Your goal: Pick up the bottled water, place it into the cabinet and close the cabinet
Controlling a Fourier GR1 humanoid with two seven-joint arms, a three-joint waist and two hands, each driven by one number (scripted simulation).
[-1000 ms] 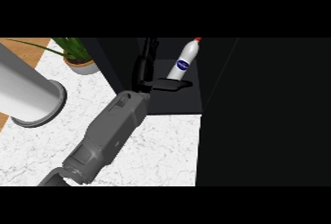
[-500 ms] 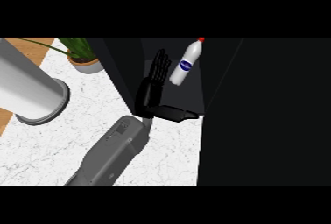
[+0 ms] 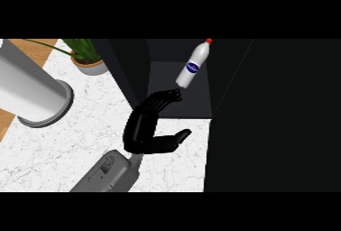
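The bottled water (image 3: 192,66), white with a blue label and a red cap, rests inside the dark cabinet (image 3: 174,92), on its grey floor near the back. My left hand (image 3: 142,131) is over the white marble counter at the cabinet's front edge, just below and left of the bottle. It is open, fingers bent and curving to the right below the bottle's base without touching it, thumb spread to the right. Nothing is in the hand. A wide dark cabinet panel (image 3: 273,117) fills the right side of the view. My right hand does not show.
A tall white cylinder (image 3: 30,92) stands on the counter (image 3: 60,149) at the left. A potted plant (image 3: 88,62) sits behind it, beside the cabinet's left wall (image 3: 125,72). A strip of wood (image 3: 23,45) shows at the far left.
My left hand has drawn back down and left out of the cabinet. The bottle stays inside. The view has shifted a little.
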